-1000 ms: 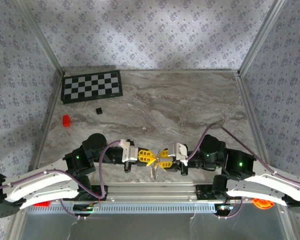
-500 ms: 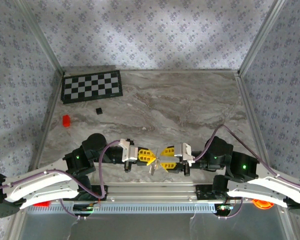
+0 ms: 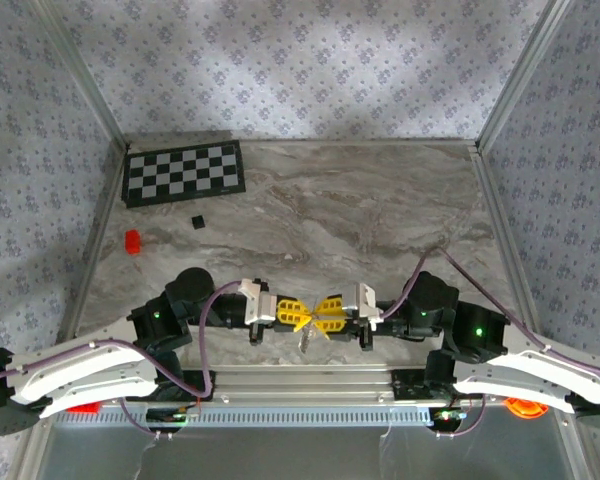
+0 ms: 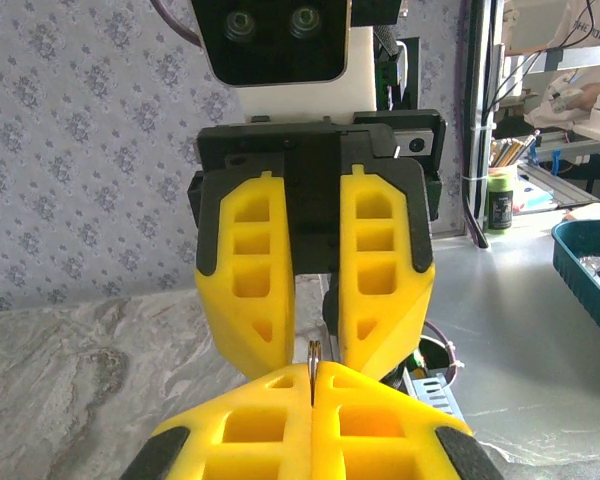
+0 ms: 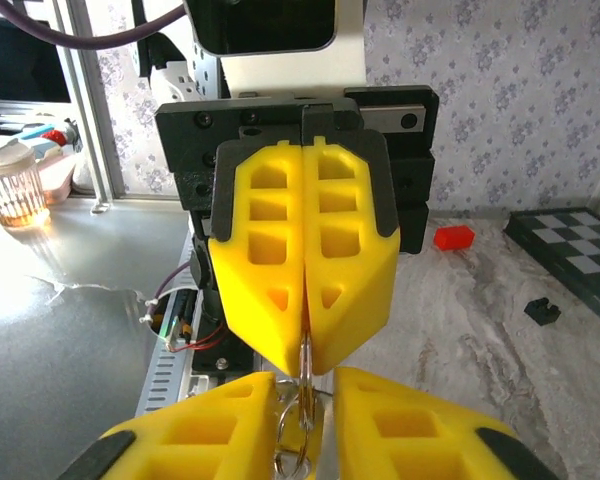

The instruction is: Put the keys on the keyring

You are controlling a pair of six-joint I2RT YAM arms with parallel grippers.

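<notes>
Right claw closer, one keyring

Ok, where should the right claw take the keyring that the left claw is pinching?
I'd grip the keyring's bare stretch just past the shut left claw's tips, right claw coming head-on, jaws either side: it hangs thin and upright there, with its loops dangling lower.

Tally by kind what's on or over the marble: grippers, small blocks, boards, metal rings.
Grippers: 2, left gripper and right gripper
Small blocks: 2, red block and black cube
Boards: 1, checkerboard
Metal rings: 1, keyring, pinched by the left gripper
Total: 6
</notes>
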